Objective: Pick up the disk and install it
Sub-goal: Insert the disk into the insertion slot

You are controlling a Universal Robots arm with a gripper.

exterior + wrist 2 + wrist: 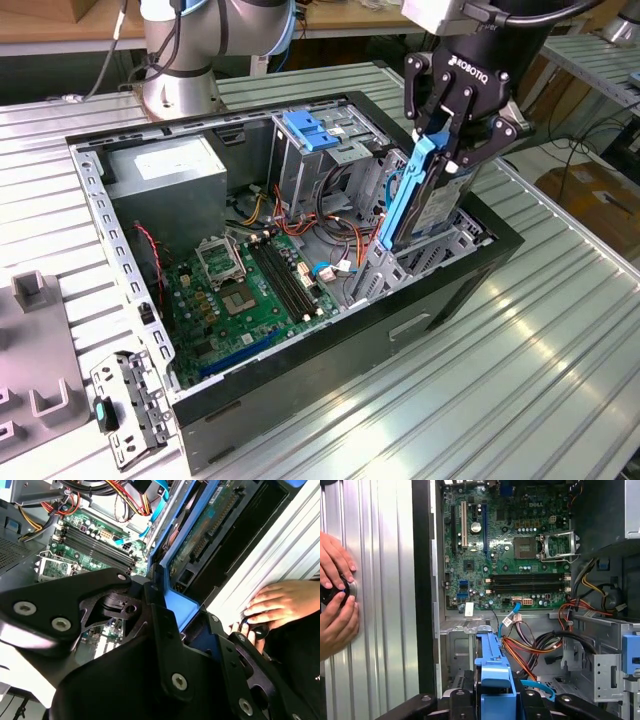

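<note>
The disk (pixel 437 205), a dark-grey drive in a bright blue carrier, stands on end and tilted over the drive bay (pixel 455 248) at the exterior view's right end of the open computer case (pixel 300 400). Its lower end sits among the bay's metal walls. My gripper (pixel 445 150) is shut on the disk's upper end, one finger on each flat side. In the second wrist view the disk (pixel 210 525) shows its green circuit board beyond the gripper (pixel 172 615). In the first wrist view the disk's blue carrier (pixel 492 667) rises from between the fingers (pixel 457 702).
Inside the case lie a green motherboard (pixel 250 290), a grey power supply (pixel 165 165), coloured cables (pixel 330 225) and a tall metal cage (pixel 300 165). A person's hands (pixel 337 595) rest on the ribbed table beside the case. Grey fixtures (pixel 40 350) sit at the exterior view's left.
</note>
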